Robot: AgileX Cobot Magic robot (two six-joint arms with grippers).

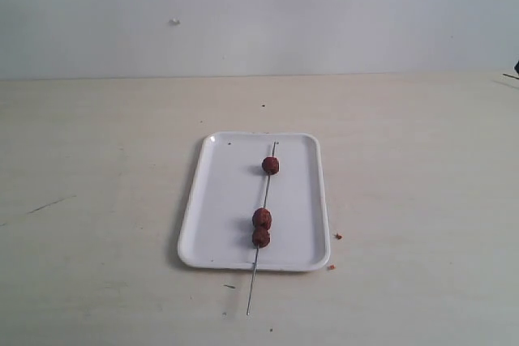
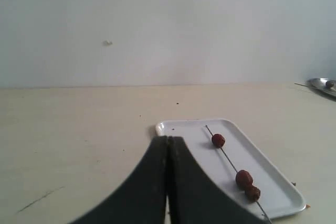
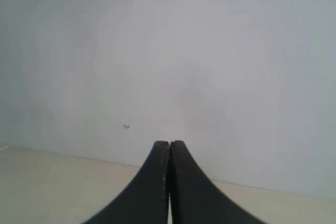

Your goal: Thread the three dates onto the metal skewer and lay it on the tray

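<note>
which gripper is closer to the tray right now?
Left. The left gripper, shut, has the tray just beyond its tips in its wrist view. The right gripper, also shut, faces the wall; no tray in its view.

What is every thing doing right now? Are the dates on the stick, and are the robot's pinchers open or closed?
Dates: all three threaded on the skewer, two touching, one apart.
Skewer: lying along the tray, one end poking out past the rim.
Tray: flat on the table, holding the skewer.
Left gripper: shut, holding nothing.
Right gripper: shut, holding nothing.
</note>
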